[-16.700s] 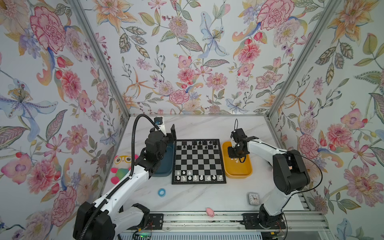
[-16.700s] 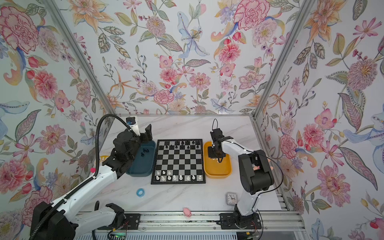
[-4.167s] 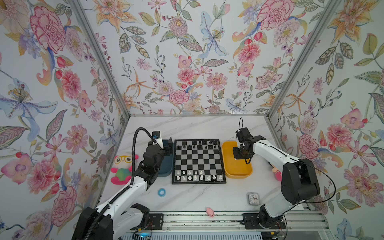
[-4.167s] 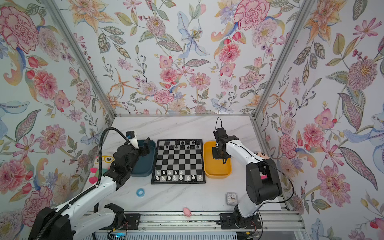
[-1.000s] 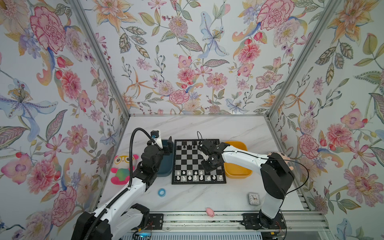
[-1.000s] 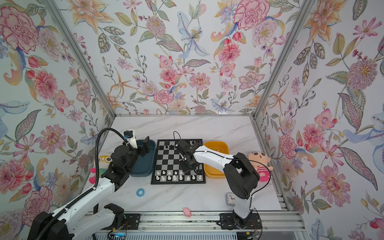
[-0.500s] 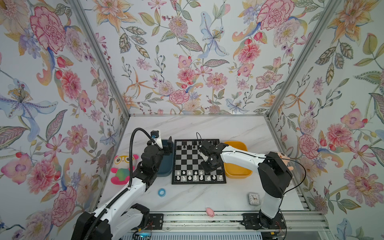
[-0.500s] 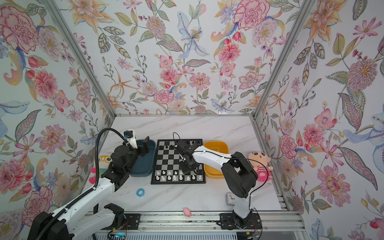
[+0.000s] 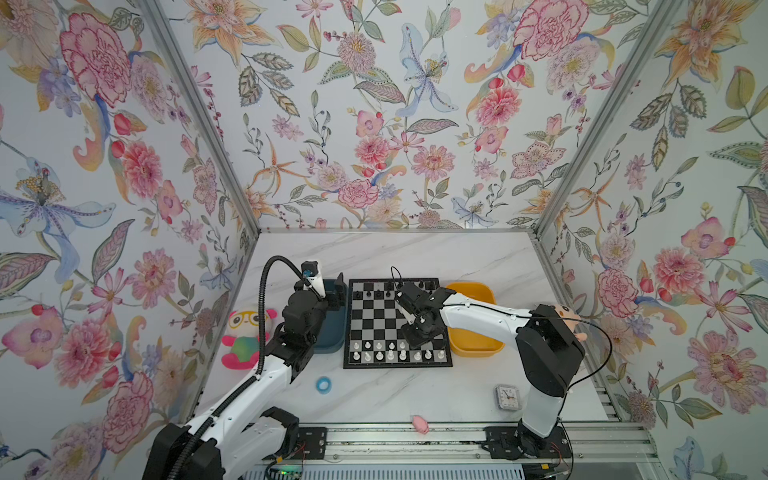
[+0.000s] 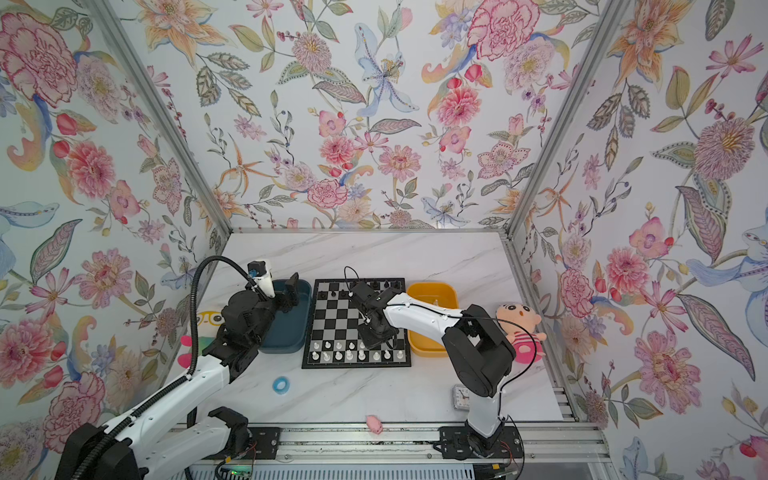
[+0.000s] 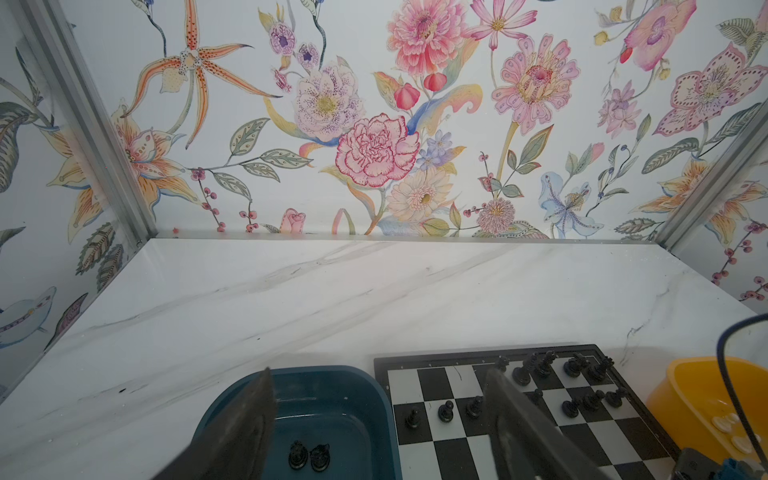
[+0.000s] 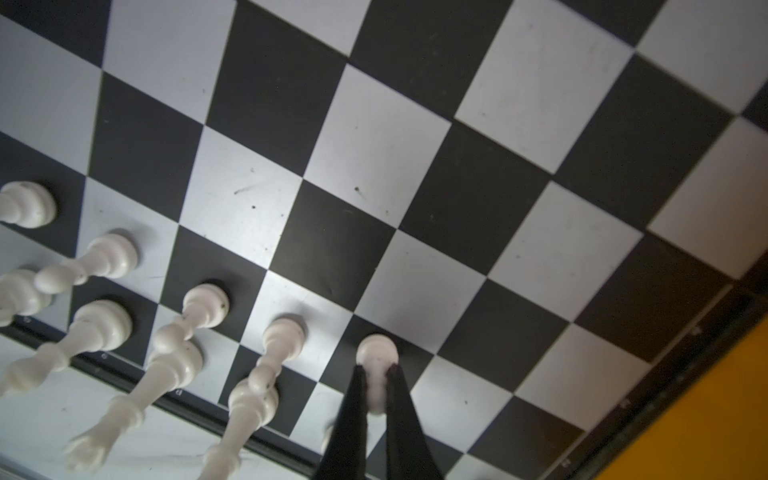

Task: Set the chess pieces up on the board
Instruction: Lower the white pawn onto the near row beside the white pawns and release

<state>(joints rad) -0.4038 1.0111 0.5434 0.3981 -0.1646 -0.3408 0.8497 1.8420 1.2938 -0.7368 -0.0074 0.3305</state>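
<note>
While the right hand (image 12: 376, 374) grasps a white chess piece (image 12: 377, 352) among the white rows of the board (image 9: 376, 320), lower centre of the frame, the left hand (image 11: 378, 374) hangs released over the teal bin (image 11: 324, 376).

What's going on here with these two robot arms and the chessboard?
The right gripper is shut on a white pawn, holding it upright at a dark square of the chessboard, next to the white pieces already standing along the near edge. Black pieces stand along the far edge. The left gripper is open, hovering over the teal bin, which holds two black pieces.
</note>
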